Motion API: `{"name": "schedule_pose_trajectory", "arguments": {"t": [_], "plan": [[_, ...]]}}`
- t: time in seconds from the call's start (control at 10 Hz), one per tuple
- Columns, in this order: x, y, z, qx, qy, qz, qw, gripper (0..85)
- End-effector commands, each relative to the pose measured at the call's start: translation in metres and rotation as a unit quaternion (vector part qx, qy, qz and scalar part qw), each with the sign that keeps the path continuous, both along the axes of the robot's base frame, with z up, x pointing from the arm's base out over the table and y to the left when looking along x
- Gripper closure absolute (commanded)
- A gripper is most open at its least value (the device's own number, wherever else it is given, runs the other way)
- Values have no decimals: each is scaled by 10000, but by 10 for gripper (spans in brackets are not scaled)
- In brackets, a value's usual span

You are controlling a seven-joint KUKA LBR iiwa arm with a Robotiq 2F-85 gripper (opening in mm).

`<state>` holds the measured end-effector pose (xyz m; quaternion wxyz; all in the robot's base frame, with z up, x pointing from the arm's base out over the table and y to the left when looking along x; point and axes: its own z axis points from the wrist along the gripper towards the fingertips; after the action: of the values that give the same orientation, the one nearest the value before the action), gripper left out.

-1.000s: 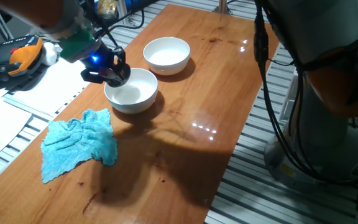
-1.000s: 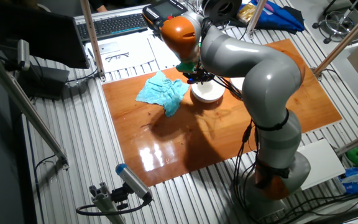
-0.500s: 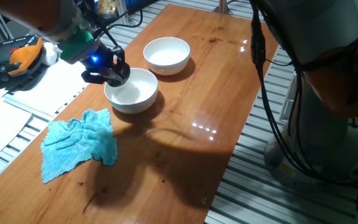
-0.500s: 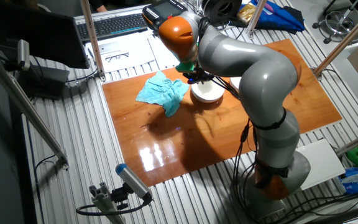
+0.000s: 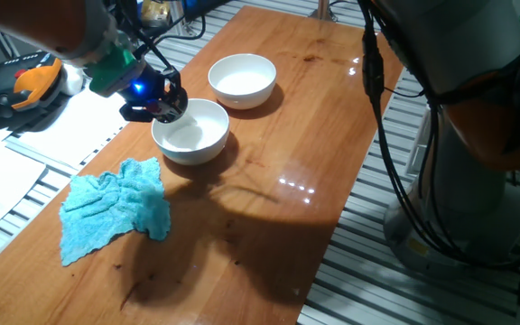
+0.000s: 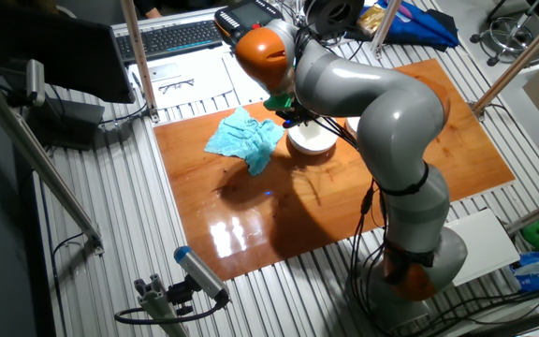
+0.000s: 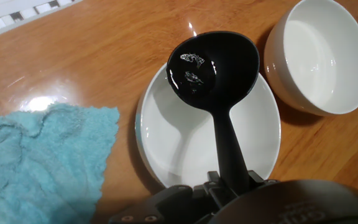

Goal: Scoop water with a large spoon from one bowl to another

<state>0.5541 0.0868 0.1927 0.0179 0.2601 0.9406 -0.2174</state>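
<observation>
My gripper [image 5: 156, 99] is shut on the large spoon [image 7: 213, 62], a black ladle whose handle [image 7: 230, 146] runs back into the hand [image 7: 229, 186]. Its red tip is hidden. The cup hangs level over the far rim of the near white bowl [image 7: 179, 146], with glints of water in it. That bowl also shows under the hand in one fixed view [image 5: 197, 135] and in the other fixed view [image 6: 313, 141]. A second white bowl [image 7: 319, 56] stands close by; it shows in both fixed views, partly hidden in one. Water in the bowls cannot be made out.
A crumpled blue cloth [image 5: 116, 209] lies on the wooden table [image 5: 332, 135] beside the near bowl; it also shows in the hand view [image 7: 36, 162]. Papers and an orange-and-black device [image 5: 25, 86] lie off the table's left side. The arm's base [image 6: 410, 253] stands at the table's edge.
The gripper with the ladle has stayed in place over the near bowl. The bowls and cloth have not moved.
</observation>
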Motion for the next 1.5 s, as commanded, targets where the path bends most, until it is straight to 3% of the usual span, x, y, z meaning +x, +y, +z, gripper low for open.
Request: {"name": "schedule_pose_trajectory", "arguments": {"t": [0.0, 0.2, 0.6, 1.1, 1.4], "plan": [[-1, 2, 2, 32, 16, -8, 10000, 850], [-1, 5, 2, 84, 101, -62, 9999, 850], [1, 0, -3, 81, 43, -78, 9999, 850], [-4, 19, -4, -42, -21, -50, 10000, 850], [-9, 38, 3, -12, -51, -61, 10000, 850]]}}
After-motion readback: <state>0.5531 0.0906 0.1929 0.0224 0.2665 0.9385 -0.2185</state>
